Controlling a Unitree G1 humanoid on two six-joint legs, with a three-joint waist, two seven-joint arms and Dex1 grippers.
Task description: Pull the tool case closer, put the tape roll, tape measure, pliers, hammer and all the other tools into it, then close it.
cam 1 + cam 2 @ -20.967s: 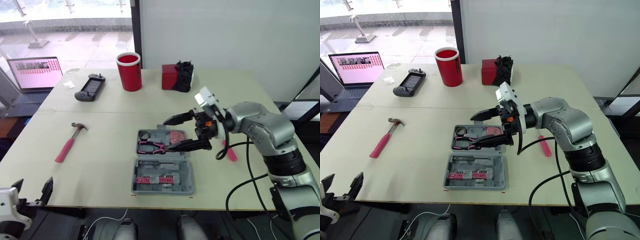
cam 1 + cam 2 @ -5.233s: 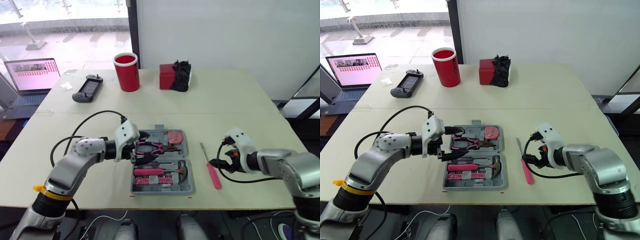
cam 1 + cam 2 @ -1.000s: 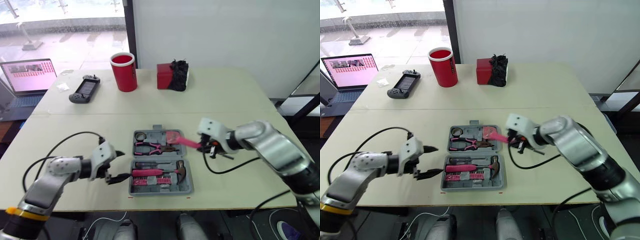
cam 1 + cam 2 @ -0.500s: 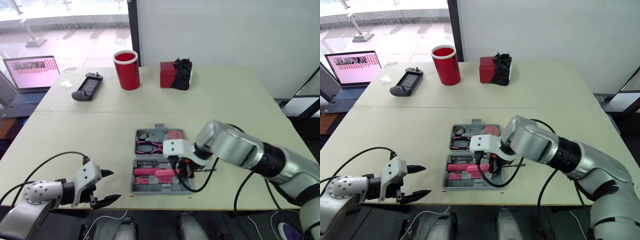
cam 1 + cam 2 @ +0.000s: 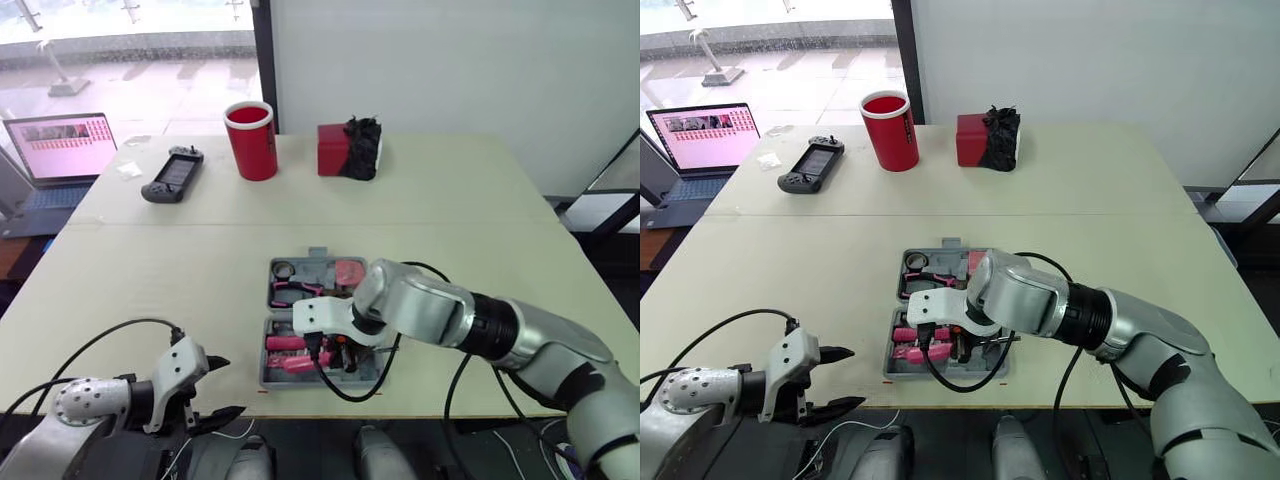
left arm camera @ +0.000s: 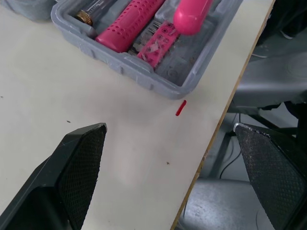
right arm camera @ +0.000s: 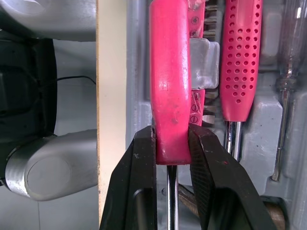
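The right pincer [image 7: 171,139] is clamped on the end of a pink screwdriver handle [image 7: 169,81], holding it low over the near half of the open grey tool case [image 6: 139,76]. The handle is just beside a perforated pink handle [image 7: 240,57] lying in the tray. The case sits near the front edge of the counter [image 5: 180,270]. Left of it, the left pincer [image 6: 170,127] hovers with its jaws spread wide, holding nothing.

The tool case [image 6: 144,79] is grey; the screwdriver [image 7: 169,86] has a plain glossy pink handle, the hammer [image 7: 241,62] a pink one dotted with holes. On the left gripper [image 6: 168,132] the pads [image 6: 84,163] are black with fine mesh; the cup [image 5: 250,140] is red.
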